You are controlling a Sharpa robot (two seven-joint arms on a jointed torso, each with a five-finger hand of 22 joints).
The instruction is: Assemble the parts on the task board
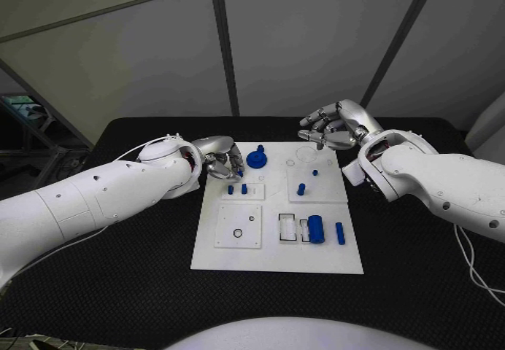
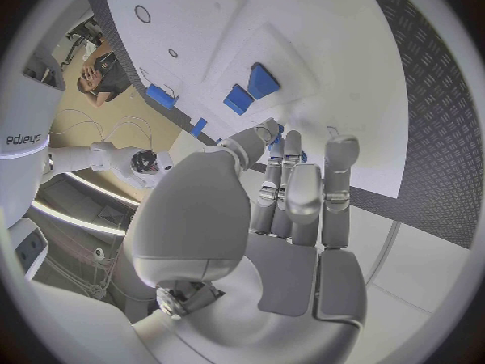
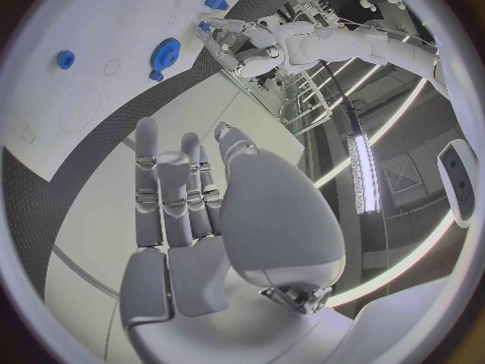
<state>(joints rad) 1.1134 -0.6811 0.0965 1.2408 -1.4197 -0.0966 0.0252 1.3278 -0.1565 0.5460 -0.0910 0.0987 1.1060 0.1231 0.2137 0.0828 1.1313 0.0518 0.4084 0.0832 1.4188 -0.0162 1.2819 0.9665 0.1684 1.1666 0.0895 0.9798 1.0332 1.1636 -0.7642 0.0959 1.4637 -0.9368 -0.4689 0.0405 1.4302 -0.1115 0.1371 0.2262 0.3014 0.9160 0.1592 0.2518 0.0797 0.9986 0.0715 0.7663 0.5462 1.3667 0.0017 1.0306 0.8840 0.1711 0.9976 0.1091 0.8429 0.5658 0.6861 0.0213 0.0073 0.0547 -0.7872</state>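
Black table [image 1: 126, 292], white task board [image 1: 276, 255] centred; left hand holding a small blue piece, right hand empty, fingers apart.

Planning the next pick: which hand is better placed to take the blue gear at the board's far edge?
Probably left: the left hand sits at the task board right beside the blue gear; the right hand hovers beyond the far edge, holding nothing.

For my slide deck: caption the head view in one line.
Both hands, left hand holding a small blue piece and right hand open, hover at the far end of the task board.

White task board [image 1: 276, 248] lies on black table [image 1: 421, 277].
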